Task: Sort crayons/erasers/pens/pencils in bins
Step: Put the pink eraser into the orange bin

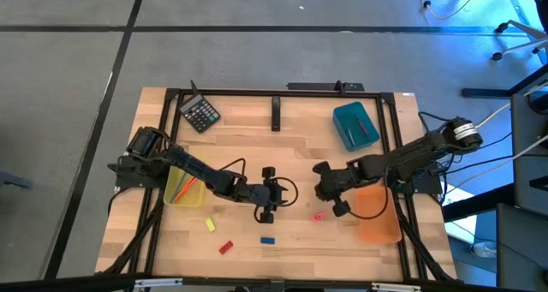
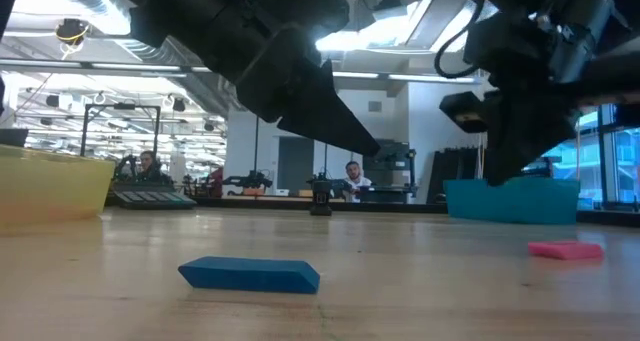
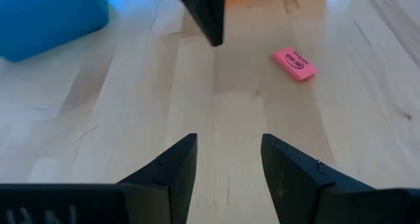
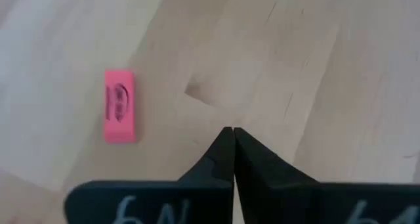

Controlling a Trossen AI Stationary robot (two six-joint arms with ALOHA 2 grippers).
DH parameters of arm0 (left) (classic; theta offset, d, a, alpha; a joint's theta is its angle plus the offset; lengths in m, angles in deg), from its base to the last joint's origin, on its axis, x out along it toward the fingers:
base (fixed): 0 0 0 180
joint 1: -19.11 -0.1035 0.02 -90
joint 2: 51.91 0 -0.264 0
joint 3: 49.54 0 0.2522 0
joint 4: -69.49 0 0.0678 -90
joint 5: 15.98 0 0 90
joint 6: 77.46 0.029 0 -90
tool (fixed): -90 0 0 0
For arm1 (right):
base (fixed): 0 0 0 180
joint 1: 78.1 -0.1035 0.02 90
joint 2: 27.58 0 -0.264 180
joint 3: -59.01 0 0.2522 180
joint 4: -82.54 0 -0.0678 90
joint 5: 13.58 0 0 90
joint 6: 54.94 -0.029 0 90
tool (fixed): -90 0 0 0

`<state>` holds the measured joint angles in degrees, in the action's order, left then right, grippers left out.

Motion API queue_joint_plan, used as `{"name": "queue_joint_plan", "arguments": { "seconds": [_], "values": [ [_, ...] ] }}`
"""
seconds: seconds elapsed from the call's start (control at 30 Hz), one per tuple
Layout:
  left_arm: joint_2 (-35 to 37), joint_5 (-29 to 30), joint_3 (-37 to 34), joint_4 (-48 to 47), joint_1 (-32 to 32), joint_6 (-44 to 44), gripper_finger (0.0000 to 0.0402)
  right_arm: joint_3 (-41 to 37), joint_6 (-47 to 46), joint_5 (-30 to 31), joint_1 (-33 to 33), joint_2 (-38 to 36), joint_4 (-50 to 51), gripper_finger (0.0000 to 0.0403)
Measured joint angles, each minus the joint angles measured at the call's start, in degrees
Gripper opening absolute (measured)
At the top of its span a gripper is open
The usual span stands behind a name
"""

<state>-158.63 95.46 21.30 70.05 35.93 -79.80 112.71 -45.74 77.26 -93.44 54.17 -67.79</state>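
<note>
- Nearest the front edge of the table lie three loose erasers — the red eraser [image 1: 226,247], the blue eraser [image 1: 268,239] and the yellow eraser [image 1: 211,225] — all on bare wood, well short of either gripper and nearer the left one than the right.
- The pink eraser [image 1: 318,216] lies flat on the wood just in front of the right gripper [image 1: 323,174], close to it but not touching; from the right wrist it shows off to one side of the fingertips [image 4: 231,137].
- The right gripper hangs over the middle of the table with its fingers pressed together at the tips, nothing between them.
- The left gripper [image 1: 268,192] hovers just across the table's middle from it, fingers [image 3: 172,173] parted by a clear gap — only bare wood shows between them, so it holds nothing.
- The translucent orange bin [image 1: 378,217] sits right behind the right gripper, under that arm's forearm.
- The translucent yellow bin [image 1: 185,189] sits under the left arm, back from its gripper, with thin sticks lying inside.
- Farther back, the teal bin [image 1: 355,125] stands beyond the right gripper, with something red inside it.
- A black calculator [image 1: 201,113] lies at the far corner beyond the left arm.
</note>
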Motion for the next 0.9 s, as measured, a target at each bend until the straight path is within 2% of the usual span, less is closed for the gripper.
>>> {"name": "queue_joint_plan", "arguments": {
  "seconds": [0.17, 0.27, 0.53, 0.63, 0.77, 0.9],
  "values": [
    [0.0, 0.1, 0.0, 0.0, -0.1, 0.1, 0.0161, -0.2, -5.8, -7.3, 0.2, 0.2, -1.1, 0.0031],
    [0.0, 0.1, 0.0, 0.0, -0.5, 0.1, 0.0161, -0.9, -8.5, -9.1, -0.6, 1.6, -2.5, 0.0057],
    [0.0, -0.5, 0.0, -0.1, -2.0, 0.1, 0.0161, -1.0, -9.1, -8.0, -5.4, 7.0, -5.2, 0.015],
    [0.0, -2.5, 0.0, -0.1, -3.1, 0.0, 0.0161, -1.0, -9.1, -7.5, -6.7, 9.7, -6.1, 0.0176],
    [0.0, -4.0, 0.0, -0.1, -4.1, 0.0, 0.0161, -0.7, -10.4, -5.1, -7.7, 11.8, -7.1, 0.0189],
    [0.0, -4.1, 0.0, 0.0, -4.4, 0.0, 0.0161, -0.8, -10.5, -2.4, -8.3, 12.1, -8.0, 0.0171]
  ]
}}
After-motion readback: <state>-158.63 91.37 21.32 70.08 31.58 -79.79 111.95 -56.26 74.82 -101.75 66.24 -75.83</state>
